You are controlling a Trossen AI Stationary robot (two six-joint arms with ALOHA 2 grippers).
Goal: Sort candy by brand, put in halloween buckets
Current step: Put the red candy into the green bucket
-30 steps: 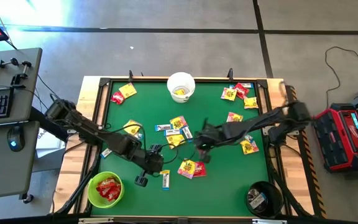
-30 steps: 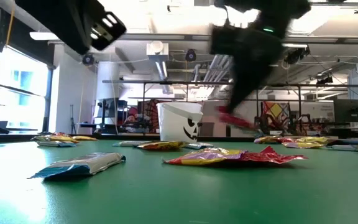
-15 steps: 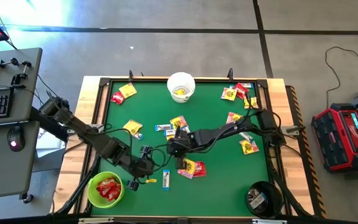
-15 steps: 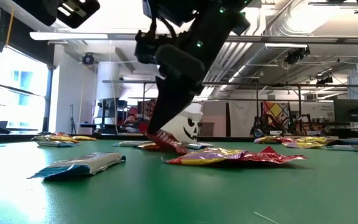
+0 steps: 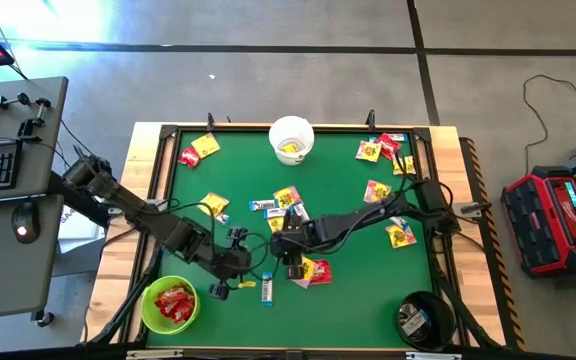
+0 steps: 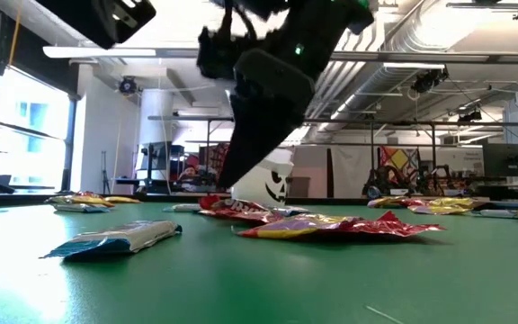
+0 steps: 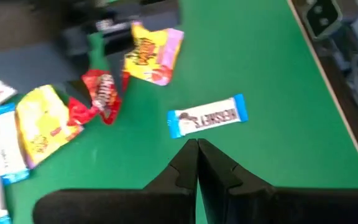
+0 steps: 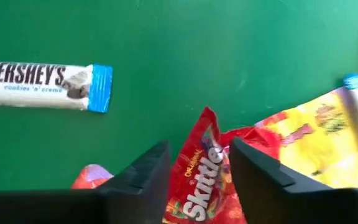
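Candy lies scattered over the green table. My right gripper stands open over the table's middle, slanting down, with a red packet between its fingers; that packet lies flat on the table beside a yellow-and-pink packet. My left gripper is shut and hangs clear above a white-and-blue bar. The white bucket stands at the far edge, the green bucket at the near left holds red packets, and the black bucket is at the near right. My right gripper has its fingers on either side of the red packet's upper end, coming from above at a slant. The packet rests on the table. Whether the fingers touch it, I cannot tell.
More packets lie in clusters at the far right, the far left and left of centre. The two arms come close together near the table's middle. Bare green shows toward the near edge between the green and black buckets.
My right gripper has carried the red packet toward the table's left edge and down, then opened. The packet, which hung slanting from the fingers, now lies flat on the table. My left gripper has drawn back a little toward the left edge, staying shut.
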